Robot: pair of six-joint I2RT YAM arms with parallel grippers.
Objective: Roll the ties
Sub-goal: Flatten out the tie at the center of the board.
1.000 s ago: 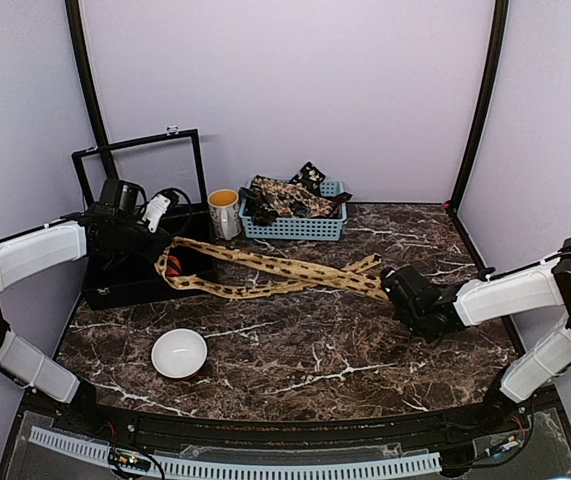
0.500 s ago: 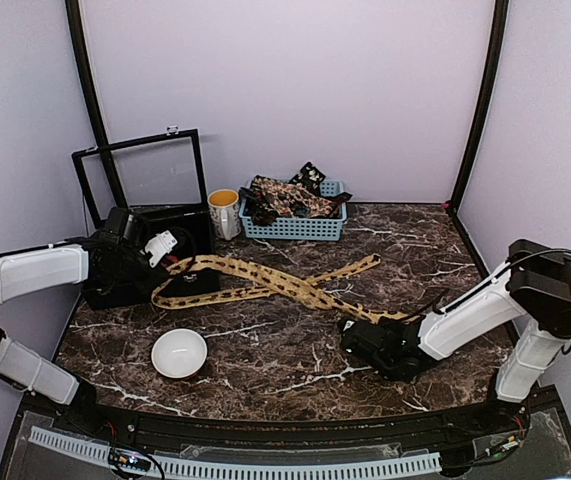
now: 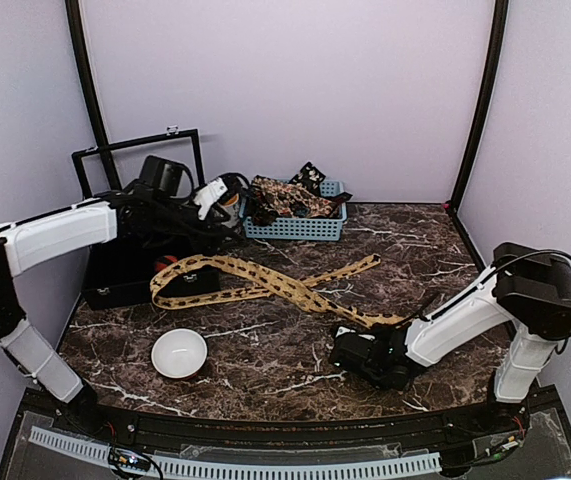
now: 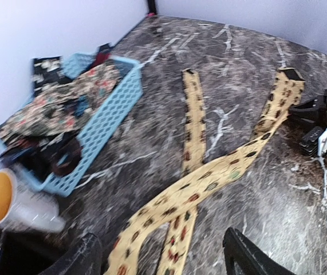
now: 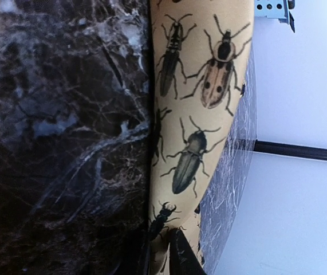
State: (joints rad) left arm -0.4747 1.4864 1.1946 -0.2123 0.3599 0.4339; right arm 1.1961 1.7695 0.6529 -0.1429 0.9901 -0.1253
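Observation:
The mustard tie (image 3: pixel 265 282), printed with dark beetles, lies folded in a long flat V across the marble table (image 3: pixel 295 385). In the right wrist view the tie (image 5: pixel 200 114) runs up from between my fingers. My right gripper (image 3: pixel 353 350) (image 5: pixel 160 249) lies low on the table, its fingers close together on the tie's near end. My left gripper (image 3: pixel 223 195) (image 4: pixel 163 263) hangs open and empty above the tie's (image 4: pixel 209 183) folded part, near the cup. Dark printed ties (image 3: pixel 285 195) (image 4: pixel 54 109) lie heaped in the blue basket.
The pale blue basket (image 3: pixel 295 228) (image 4: pixel 109 109) stands at the back centre, with a white cup (image 4: pixel 3 200) left of it. A black box (image 3: pixel 125 275) with a raised lid frame (image 3: pixel 140 150) sits at the back left. A white bowl (image 3: pixel 179 352) rests near the front left.
My left gripper let go of the tie, opened and rose toward the cup. My right gripper dragged the tie's other end toward the near edge and leftward.

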